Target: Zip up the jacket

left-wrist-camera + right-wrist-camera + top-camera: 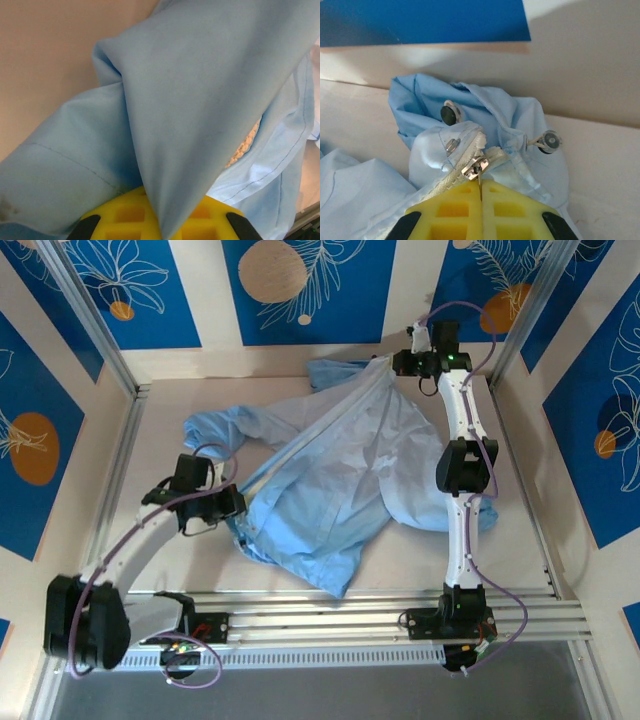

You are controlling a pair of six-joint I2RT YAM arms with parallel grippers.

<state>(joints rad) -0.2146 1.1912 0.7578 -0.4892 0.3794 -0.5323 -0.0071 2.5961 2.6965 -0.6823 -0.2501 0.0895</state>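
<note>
The light-blue jacket (330,480) lies crumpled across the middle of the table, its pale zipper line (310,435) running from lower left to the collar at upper right. My left gripper (235,505) is shut on a fold of the jacket (200,90) at the lower end; in the left wrist view the cloth runs down between the yellow fingers (125,215). My right gripper (400,365) sits at the collar by the back wall. Its yellow fingers (450,210) are shut on the pull tab of the metal zipper slider (475,167), at the top of the jacket (420,105).
The back wall (580,75) stands just beyond the collar. A snap button (449,114) and a cord toggle (550,141) hang at the collar. Aluminium rails (350,605) cross the table's near edge. A sleeve (215,425) reaches toward the left frame post (120,480).
</note>
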